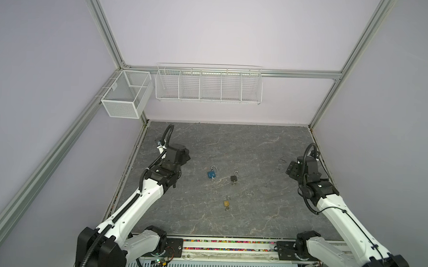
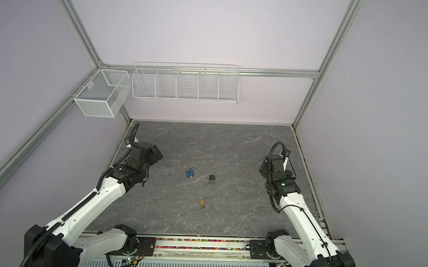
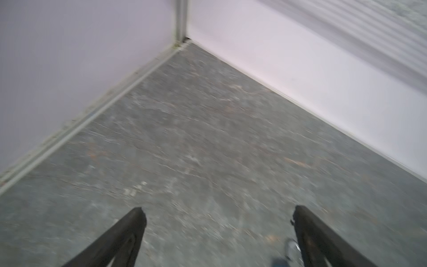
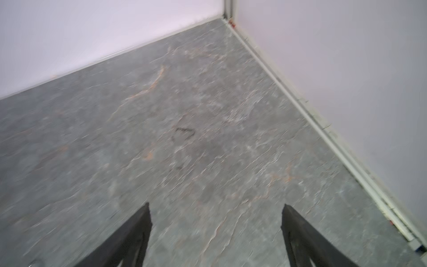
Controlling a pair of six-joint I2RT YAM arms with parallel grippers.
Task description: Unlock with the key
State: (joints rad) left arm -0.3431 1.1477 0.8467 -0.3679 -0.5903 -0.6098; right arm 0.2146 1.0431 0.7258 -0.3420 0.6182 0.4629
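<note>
**Blue padlock** (image 1: 211, 174): lies flat near the middle of the table (image 1: 257, 146), with a key (image 1: 213, 180) seated in its underside. The shackle looks lifted free on one side, though it is too small for certainty.

**Black padlock** (image 1: 233, 178): just beside the blue one, key likewise inserted.

**Brass padlock** (image 1: 226, 203): nearer the robot, apart from the pair, key inserted.

**Left gripper** (image 3: 217, 215): fingers spread wide, nothing held. It is placed to the left of the blue padlock, whose edge is glimpsed beside one finger in the wrist view.

**Right gripper** (image 4: 216, 212): spread and empty — well apart from all locks, near the right wall.

**Step judged:** the unlocking seems finished or nearly so, as nothing is gripped.

**Next move:** each shackle is to be checked. If one is found latched, its body is to be pinned by one gripper and the key head pinched and turned by the other — a small, slippery target.
</note>
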